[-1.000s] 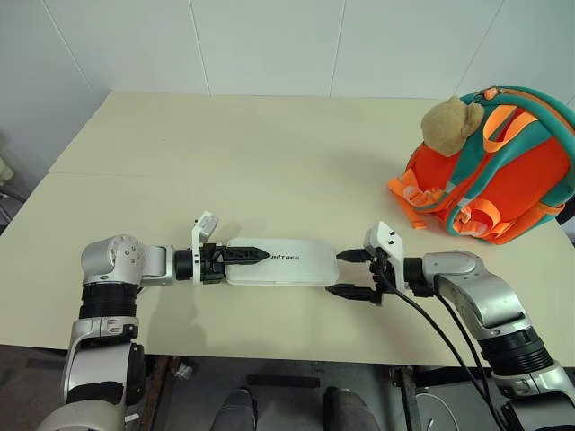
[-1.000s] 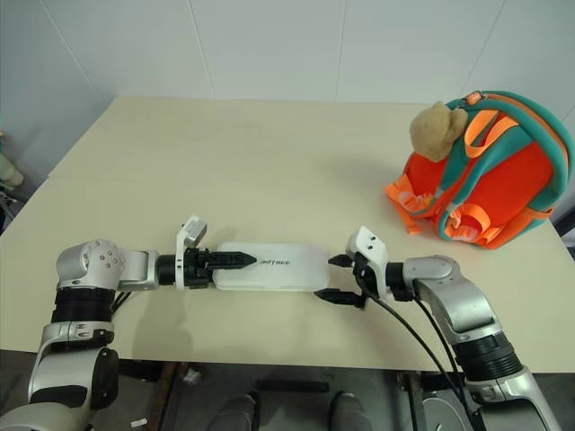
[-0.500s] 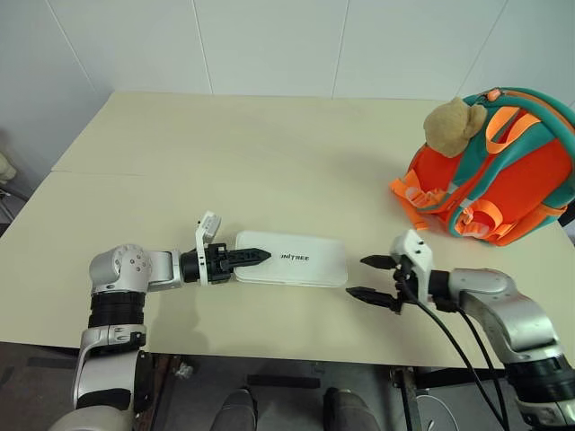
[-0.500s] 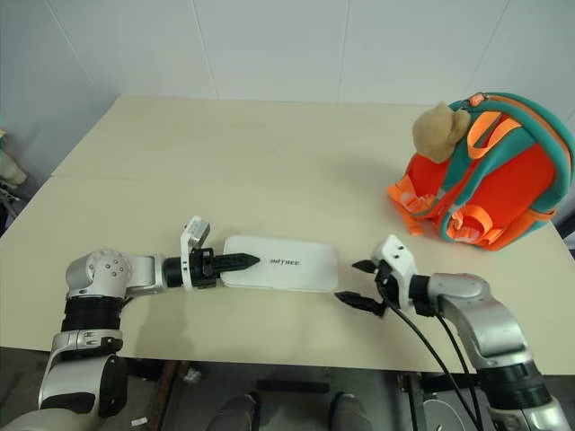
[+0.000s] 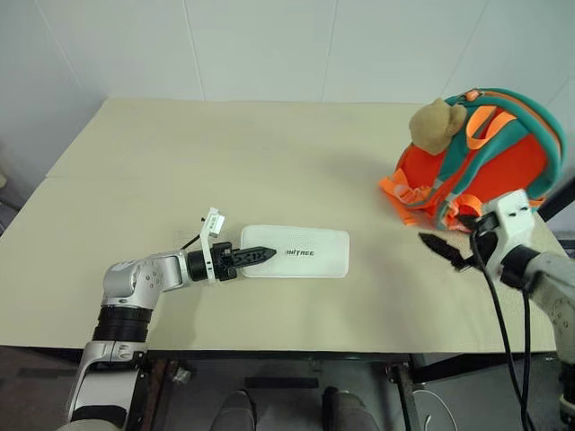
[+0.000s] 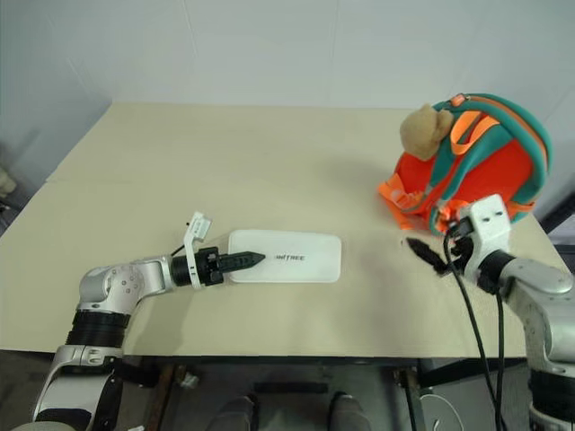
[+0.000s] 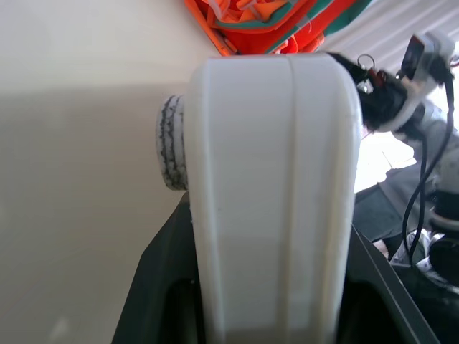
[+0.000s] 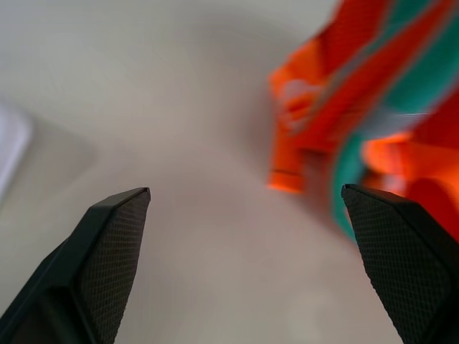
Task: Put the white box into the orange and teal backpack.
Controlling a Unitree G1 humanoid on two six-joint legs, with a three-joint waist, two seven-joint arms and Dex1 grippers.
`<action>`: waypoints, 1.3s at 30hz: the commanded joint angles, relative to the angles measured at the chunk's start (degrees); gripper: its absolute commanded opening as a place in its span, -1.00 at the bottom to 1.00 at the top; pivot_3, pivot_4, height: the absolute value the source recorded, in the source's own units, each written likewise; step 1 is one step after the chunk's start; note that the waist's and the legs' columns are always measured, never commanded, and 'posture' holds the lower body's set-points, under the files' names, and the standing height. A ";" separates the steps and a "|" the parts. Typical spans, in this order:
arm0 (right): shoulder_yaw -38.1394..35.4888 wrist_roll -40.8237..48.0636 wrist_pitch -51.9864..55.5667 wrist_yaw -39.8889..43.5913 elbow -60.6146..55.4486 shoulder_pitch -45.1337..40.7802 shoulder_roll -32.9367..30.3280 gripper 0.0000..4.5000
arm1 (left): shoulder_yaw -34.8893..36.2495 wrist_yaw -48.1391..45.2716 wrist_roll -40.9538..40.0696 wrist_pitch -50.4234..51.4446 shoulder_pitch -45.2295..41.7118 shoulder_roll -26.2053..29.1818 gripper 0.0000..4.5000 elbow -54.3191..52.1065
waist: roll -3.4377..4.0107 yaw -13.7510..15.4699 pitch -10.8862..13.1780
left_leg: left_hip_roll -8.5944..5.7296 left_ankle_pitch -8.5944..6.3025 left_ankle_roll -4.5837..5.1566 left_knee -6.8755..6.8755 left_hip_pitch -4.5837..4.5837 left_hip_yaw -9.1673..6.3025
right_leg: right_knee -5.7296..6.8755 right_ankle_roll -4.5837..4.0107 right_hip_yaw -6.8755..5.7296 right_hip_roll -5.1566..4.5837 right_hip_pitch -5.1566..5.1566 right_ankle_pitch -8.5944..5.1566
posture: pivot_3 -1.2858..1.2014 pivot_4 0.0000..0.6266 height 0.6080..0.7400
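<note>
The white box (image 5: 310, 252) lies near the table's front edge, dark lettering on top. My left gripper (image 5: 259, 254) is shut on its left end; in the left wrist view the box (image 7: 272, 165) stands edge-on between the black fingers (image 7: 154, 287). The orange and teal backpack (image 5: 490, 157) stands at the right of the table with a tan plush head (image 5: 433, 126) on its top left. My right gripper (image 5: 446, 250) hangs open just in front of the backpack's lower left, with nothing between its fingers (image 8: 107, 244). The backpack (image 8: 358, 107) is close ahead of it.
The beige table (image 5: 269, 153) stretches wide between the box and the backpack, and behind the box to a white wall. Orange webbing loops (image 5: 400, 193) spill from the backpack's base onto the table. Black cables (image 5: 499, 314) trail from my right wrist.
My right gripper has swung right and up, from the box's right end to beside the backpack. My left gripper has stayed at the box's left end and closed on it.
</note>
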 commanded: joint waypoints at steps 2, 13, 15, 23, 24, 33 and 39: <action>-2.97 -0.25 2.08 -2.26 0.93 -2.90 -3.47 1.00 | 0.37 4.81 4.86 -0.99 3.44 2.68 -0.41 -1.11 | -0.12 -0.34 -0.11 | -0.03 0.11 0.10 0.08 -0.11 0.21 | 0.04 -0.09 0.06 -0.09 -0.29 -0.02 | 0.03 -0.52 1.00; 6.87 -4.20 -8.66 -3.27 25.60 -24.54 5.32 1.00 | 3.43 7.18 4.39 -1.43 5.18 0.91 -0.41 -3.21 | -0.28 -0.53 -0.17 | -0.04 0.74 0.37 0.06 0.07 0.93 | 2.66 -0.05 1.19 0.02 -2.02 -0.93 | 0.03 -0.52 1.00; 8.34 -4.45 -10.51 -2.22 30.18 -27.84 6.80 1.00 | 3.92 7.56 4.09 -1.17 5.50 0.90 -0.41 -4.01 | -0.29 -0.57 -0.17 | -0.04 0.80 0.43 0.07 0.12 1.01 | 2.80 -0.05 1.29 0.02 -2.08 -0.92 | 0.03 -0.52 1.00; 14.86 -11.71 -29.29 -0.48 55.04 -39.85 11.44 1.00 | 8.55 10.58 2.76 0.01 10.16 1.39 -0.41 -8.30 | -0.47 -1.28 -0.11 | -0.03 0.82 0.43 -0.13 0.53 1.47 | 3.05 -0.03 1.87 0.08 -2.12 -0.99 | 0.03 -0.52 1.00; 14.76 -12.83 -33.78 -1.82 60.12 -41.62 12.20 1.00 | 8.99 11.01 2.50 0.07 10.53 1.20 -0.41 -8.81 | -0.50 -1.49 -0.10 | -0.03 0.82 0.43 -0.17 0.60 1.46 | 3.06 -0.03 1.89 0.11 -2.12 -0.99 | 0.03 -0.52 1.00; 10.11 -10.57 -54.40 5.73 76.52 -47.54 17.21 0.28 | 13.25 13.30 0.95 -1.12 12.22 0.97 -0.41 -11.69 | -0.59 -3.02 -0.05 | -0.03 0.82 0.42 -0.22 0.82 1.47 | 3.32 -0.03 2.14 0.23 -2.10 -1.01 | 0.03 -0.52 1.00; 8.18 -7.70 -55.11 14.03 74.70 -47.40 18.82 -0.64 | 15.91 13.75 0.67 -2.53 13.07 1.79 -0.41 -12.02 | -0.70 -3.82 0.01 | -0.03 0.84 0.40 -0.22 0.99 1.46 | 3.83 -0.10 2.23 0.27 -2.20 -1.18 | 0.03 -0.52 1.00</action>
